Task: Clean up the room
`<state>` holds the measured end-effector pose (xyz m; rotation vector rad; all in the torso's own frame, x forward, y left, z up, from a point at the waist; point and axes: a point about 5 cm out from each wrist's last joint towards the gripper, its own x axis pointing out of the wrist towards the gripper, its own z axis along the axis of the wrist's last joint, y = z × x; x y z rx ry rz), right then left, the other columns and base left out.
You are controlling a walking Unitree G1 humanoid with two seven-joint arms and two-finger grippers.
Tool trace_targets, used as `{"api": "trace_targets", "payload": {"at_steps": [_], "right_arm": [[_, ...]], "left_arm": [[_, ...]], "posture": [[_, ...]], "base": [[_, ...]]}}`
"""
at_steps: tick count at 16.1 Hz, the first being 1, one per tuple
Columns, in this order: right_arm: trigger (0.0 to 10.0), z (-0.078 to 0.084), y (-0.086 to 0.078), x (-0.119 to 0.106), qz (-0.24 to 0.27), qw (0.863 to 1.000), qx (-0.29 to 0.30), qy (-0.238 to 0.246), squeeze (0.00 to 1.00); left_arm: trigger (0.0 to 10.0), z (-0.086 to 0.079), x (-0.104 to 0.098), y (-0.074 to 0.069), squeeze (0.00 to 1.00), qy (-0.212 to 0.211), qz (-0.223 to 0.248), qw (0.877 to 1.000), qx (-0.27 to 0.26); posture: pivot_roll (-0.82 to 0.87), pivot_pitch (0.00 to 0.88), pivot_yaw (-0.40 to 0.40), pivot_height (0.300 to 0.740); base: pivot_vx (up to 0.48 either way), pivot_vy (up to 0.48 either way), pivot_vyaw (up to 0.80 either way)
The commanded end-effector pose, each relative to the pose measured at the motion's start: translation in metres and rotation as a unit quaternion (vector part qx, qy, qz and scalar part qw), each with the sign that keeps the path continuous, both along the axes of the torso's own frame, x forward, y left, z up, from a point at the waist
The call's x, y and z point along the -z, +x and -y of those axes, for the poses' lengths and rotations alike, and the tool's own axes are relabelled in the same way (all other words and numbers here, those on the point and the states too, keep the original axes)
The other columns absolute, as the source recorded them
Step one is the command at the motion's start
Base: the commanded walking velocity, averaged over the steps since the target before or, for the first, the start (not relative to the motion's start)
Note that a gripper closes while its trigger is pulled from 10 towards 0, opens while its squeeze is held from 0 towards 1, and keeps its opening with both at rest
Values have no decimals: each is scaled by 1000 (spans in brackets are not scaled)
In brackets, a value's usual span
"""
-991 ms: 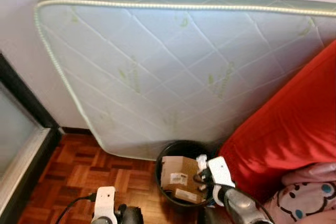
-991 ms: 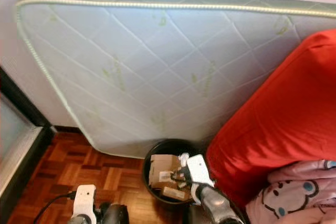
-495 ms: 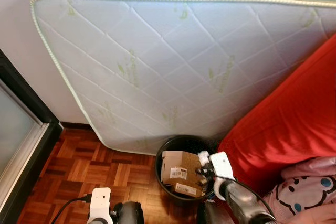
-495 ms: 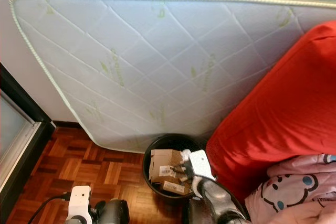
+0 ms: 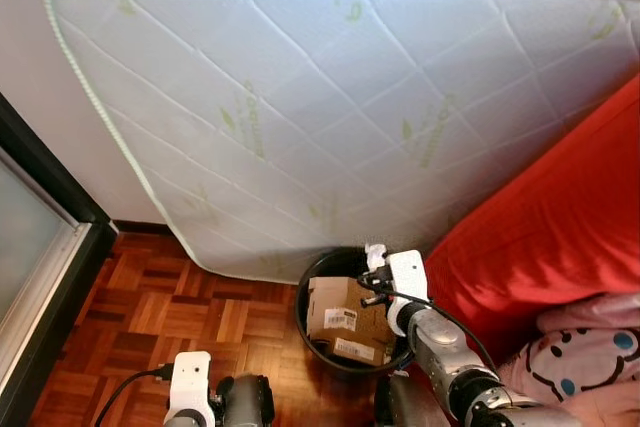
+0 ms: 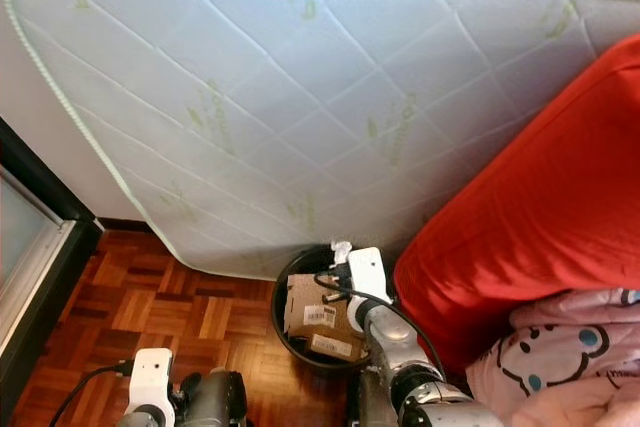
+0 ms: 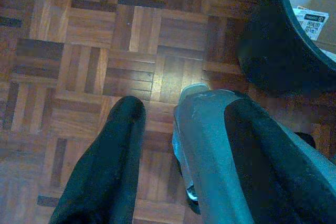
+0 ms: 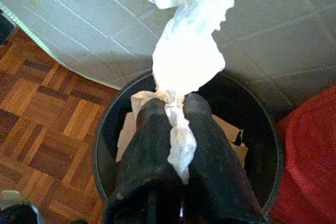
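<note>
A round black bin [image 5: 301,313] stands on the parquet floor at the foot of a leaning mattress, with cardboard boxes [image 5: 340,312] inside. My right gripper [image 8: 176,103] hangs above the bin's [image 8: 105,135] far side, shut on a crumpled white tissue [image 8: 189,51]. In the left eye view the tissue [image 5: 375,253] pokes up beyond the gripper's white wrist mount. My left gripper [image 7: 178,129] hangs low over the floor beside the bin [image 7: 262,51], its fingers [image 7: 105,166] apart. The grey-blue shape [image 7: 207,140] beside one finger is a part of my own body.
A pale quilted mattress [image 5: 330,97] leans on the wall right behind the bin. A red cushion [image 5: 560,227] and pink cartoon-print fabric [image 5: 590,347] crowd the right. A black-framed glass door [image 5: 40,247] lines the left, with parquet floor [image 5: 170,307] between it and the bin.
My right gripper has reached further toward the mattress, still holding the tissue over the bin. The camera has shifted slightly.
</note>
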<state>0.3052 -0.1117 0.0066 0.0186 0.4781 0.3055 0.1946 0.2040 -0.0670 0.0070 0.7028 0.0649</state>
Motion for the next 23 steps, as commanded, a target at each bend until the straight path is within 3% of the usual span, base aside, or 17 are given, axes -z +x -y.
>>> {"api": "trace_targets", "payload": {"at_steps": [1,16,17,18,23], "right_arm": [[10000,1,6,-6,9,1000,11,2,0],[10000,13,2,0,-3,999,31,-28,0],[10000,13,2,1,-5,999,31,-28,302],[10000,14,1,2,-7,999,34,-29,1000],[10000,16,-2,5,-14,999,37,-34,1000]], "left_arm": [[10000,3,20,-36,0,-10,-72,997,-3],[10000,3,22,-41,0,-10,-78,997,-3],[10000,3,22,-41,0,-10,-79,997,-3],[10000,3,22,-41,0,-10,-79,997,-3],[10000,3,22,-39,0,-9,-79,997,-2]], "posture": [[87,210,-38,638],[93,224,-38,638],[93,224,-36,638],[94,225,-35,638],[94,223,-35,638]], "base": [[0,0,0],[0,0,0],[0,0,0],[0,0,0],[0,0,0]]}}
